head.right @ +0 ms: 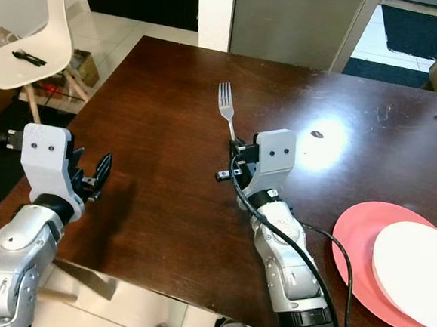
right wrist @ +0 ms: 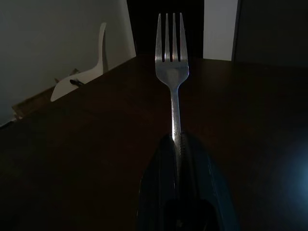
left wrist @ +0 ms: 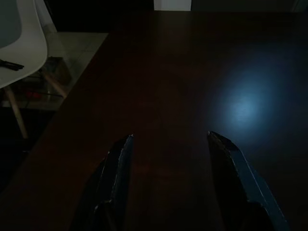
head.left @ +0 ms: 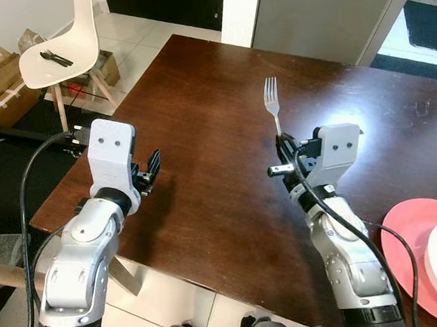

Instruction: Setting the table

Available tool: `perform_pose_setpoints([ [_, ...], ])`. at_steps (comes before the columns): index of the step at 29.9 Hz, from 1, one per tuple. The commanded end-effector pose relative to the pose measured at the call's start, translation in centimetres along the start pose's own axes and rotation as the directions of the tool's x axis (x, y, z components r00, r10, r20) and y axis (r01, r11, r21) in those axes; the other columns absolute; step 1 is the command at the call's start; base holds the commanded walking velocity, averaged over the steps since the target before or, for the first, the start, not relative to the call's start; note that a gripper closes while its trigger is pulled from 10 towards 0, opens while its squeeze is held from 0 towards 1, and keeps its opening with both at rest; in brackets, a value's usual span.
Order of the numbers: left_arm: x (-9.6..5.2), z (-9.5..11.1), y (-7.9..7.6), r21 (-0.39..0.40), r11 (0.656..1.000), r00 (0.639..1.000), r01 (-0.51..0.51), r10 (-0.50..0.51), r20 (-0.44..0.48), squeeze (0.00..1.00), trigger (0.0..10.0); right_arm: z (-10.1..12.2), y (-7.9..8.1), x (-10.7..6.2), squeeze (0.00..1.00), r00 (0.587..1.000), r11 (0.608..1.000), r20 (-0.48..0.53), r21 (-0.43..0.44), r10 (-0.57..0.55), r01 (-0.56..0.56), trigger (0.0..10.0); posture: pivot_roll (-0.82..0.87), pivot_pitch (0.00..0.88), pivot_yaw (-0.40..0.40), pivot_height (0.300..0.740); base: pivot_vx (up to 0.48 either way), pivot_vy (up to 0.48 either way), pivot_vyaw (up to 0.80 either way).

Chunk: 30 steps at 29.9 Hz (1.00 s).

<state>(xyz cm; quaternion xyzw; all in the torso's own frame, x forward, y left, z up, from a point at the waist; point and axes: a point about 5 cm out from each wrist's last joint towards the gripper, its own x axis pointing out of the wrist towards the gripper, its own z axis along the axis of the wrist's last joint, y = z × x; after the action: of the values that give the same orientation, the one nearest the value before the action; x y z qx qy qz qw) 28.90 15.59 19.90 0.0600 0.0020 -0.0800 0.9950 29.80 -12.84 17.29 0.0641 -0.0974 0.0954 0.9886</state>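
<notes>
Right gripper [head.left: 284,152] is pinched on the handle of the fork [head.left: 271,97]; I see the fork held out ahead of the gripper over the middle of the dark tabletop [head.left: 199,104], tines pointing away from me and clear of the surface. Left gripper [head.left: 149,171] hovers over the near left part of the tabletop with its fingers [left wrist: 115,173] spread and nothing between them.

A pink plate [head.right: 354,255] carrying a white plate [head.right: 424,272] sits at the near right edge, well apart from the fork. I judge the fork is yet to be laid beside that setting.

Risk points from here:
- The grip appears to sit low on the handle, so most of the fork overhangs. A quick swing toward the plates could make it pivot or slip between the fingers.
- Lowering with the tines angled down could jam them against the tabletop and lever the handle out.
- The right arm's cable [head.left: 377,253] runs close to the pink plate; a sweep to the right could snag or nudge it.
- More cutlery [head.left: 56,58] lies on a white chair [head.left: 62,47] to the far left.
</notes>
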Motion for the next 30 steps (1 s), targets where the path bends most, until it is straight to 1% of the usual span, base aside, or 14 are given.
perform_pose_setpoints([
  [1, -0.18, -0.23, -0.12, -0.005, 1.0, 1.0, 0.0, 0.0, -0.001, 0.0, 10.0, 0.0, -0.21, 0.07, 0.0, 1.0, 1.0, 0.005, -0.003, -0.005, 0.005, 10.0, -0.01, 0.05, 0.028, 0.74, -0.266, 0.0, 0.0],
  [23, -0.14, -0.16, 0.0, 0.005, 1.0, 1.0, -0.002, 0.002, 0.004, 0.0, 10.0, -0.15, -0.09, 0.46, 0.0, 1.0, 1.0, 0.006, 0.003, -0.002, 0.002, 10.0, -0.01, 0.048, 0.029, 0.74, -0.313, 0.0, 0.0],
  [27, -0.12, -0.14, 0.0, 0.006, 1.0, 1.0, -0.001, 0.001, 0.004, 0.0, 10.0, -0.09, -0.02, 0.5, 0.0, 1.0, 0.999, 0.008, 0.05, 0.0, -0.001, 10.0, 0.0, 0.046, 0.031, 0.74, -0.314, 0.0, 0.0],
  [30, -0.09, -0.12, -0.02, 0.007, 1.0, 1.0, 0.001, -0.001, 0.005, 0.0, 10.0, -0.05, 0.05, 0.51, 0.0, 1.0, 0.998, 0.01, 0.056, 0.008, -0.008, 10.0, 0.0, 0.044, 0.032, 0.74, -0.312, 0.0, 0.0],
])
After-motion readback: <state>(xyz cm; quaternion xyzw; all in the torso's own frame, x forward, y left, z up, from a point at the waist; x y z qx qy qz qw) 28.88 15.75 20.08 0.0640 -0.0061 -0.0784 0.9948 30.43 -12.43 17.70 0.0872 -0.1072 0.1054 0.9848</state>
